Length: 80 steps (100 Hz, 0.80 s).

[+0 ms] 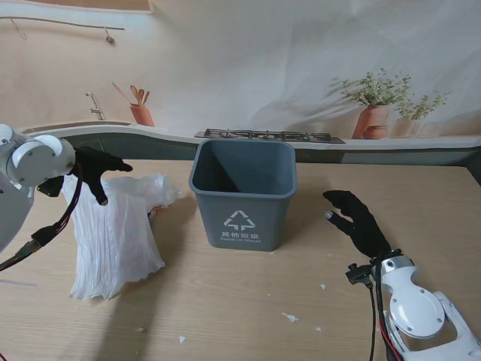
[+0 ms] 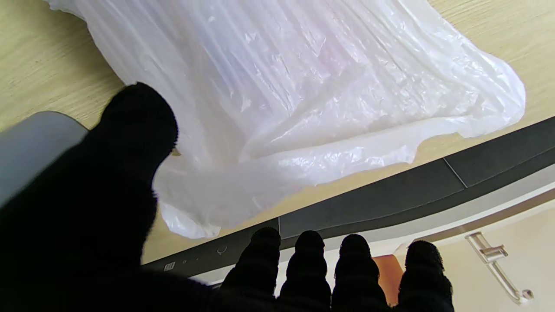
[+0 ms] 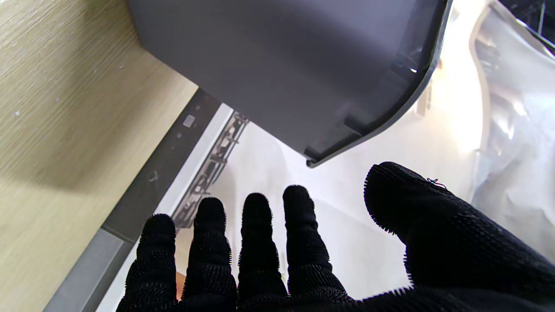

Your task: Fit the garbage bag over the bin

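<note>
The crumpled translucent white plastic garbage bag point(image 1: 116, 237) is lying heaped on the wooden desk point(image 1: 248, 301), left of the open grey plastic bin point(image 1: 243, 192), not yet fitted. The black-gloved left hand point(image 1: 96, 169) is hovering spread over the bag's top, seemingly ready to grasp it, while the right hand point(image 1: 359, 222) is waiting, fingers spread and empty, right of the bin.

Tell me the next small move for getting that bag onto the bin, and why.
Probably lower the left hand and close its fingers on the top of the garbage bag. The hand is open above the bag, holding nothing, and the bag stands crumpled left of the bin, whose mouth is uncovered. The right hand is open right of the bin.
</note>
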Each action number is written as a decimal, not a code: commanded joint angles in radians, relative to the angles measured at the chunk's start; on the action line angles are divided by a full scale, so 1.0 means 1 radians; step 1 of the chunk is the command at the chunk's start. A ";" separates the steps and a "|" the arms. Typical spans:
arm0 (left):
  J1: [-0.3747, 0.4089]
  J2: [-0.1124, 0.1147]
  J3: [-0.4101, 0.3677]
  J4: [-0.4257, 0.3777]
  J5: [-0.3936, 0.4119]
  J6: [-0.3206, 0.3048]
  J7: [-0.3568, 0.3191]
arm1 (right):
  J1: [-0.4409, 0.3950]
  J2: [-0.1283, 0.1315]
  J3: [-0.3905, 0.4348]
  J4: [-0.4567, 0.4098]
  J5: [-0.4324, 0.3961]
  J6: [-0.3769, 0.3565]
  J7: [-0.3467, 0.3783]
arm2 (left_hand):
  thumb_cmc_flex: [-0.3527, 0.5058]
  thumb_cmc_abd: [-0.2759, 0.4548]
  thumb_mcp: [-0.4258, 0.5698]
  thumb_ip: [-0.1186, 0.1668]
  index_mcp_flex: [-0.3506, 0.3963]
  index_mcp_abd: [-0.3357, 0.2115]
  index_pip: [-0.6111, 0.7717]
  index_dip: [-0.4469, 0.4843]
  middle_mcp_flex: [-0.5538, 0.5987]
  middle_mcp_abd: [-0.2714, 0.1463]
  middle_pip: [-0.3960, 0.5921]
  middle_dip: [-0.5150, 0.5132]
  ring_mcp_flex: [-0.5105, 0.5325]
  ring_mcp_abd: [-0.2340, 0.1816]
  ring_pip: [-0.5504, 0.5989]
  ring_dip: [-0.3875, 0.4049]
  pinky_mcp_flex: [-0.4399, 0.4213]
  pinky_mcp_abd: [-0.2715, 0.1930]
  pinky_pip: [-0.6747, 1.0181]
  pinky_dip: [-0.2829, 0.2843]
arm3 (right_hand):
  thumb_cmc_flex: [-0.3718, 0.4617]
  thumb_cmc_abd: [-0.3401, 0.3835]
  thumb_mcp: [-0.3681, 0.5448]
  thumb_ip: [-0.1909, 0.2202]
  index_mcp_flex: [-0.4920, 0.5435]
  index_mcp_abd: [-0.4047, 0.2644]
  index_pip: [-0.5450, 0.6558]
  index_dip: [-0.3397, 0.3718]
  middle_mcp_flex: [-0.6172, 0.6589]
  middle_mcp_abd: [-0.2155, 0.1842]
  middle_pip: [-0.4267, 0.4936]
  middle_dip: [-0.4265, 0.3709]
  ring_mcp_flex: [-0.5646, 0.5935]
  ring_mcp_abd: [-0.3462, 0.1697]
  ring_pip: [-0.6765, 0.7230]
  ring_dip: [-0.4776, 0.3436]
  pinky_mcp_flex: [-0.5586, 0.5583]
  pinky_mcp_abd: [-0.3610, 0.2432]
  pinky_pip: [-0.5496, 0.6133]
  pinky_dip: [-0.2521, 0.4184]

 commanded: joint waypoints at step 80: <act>-0.058 -0.039 0.189 0.197 0.007 0.091 0.278 | -0.006 -0.008 -0.003 -0.005 0.000 0.007 0.013 | 0.136 0.126 0.073 0.026 0.224 -0.026 0.824 0.397 0.270 -0.053 0.612 0.198 0.146 0.049 0.422 0.184 0.005 0.048 0.358 -0.055 | -0.026 0.005 -0.006 -0.006 0.003 -0.011 -0.003 -0.011 -0.019 -0.007 0.004 -0.003 -0.019 -0.034 -0.002 -0.006 -0.001 -0.014 -0.026 0.013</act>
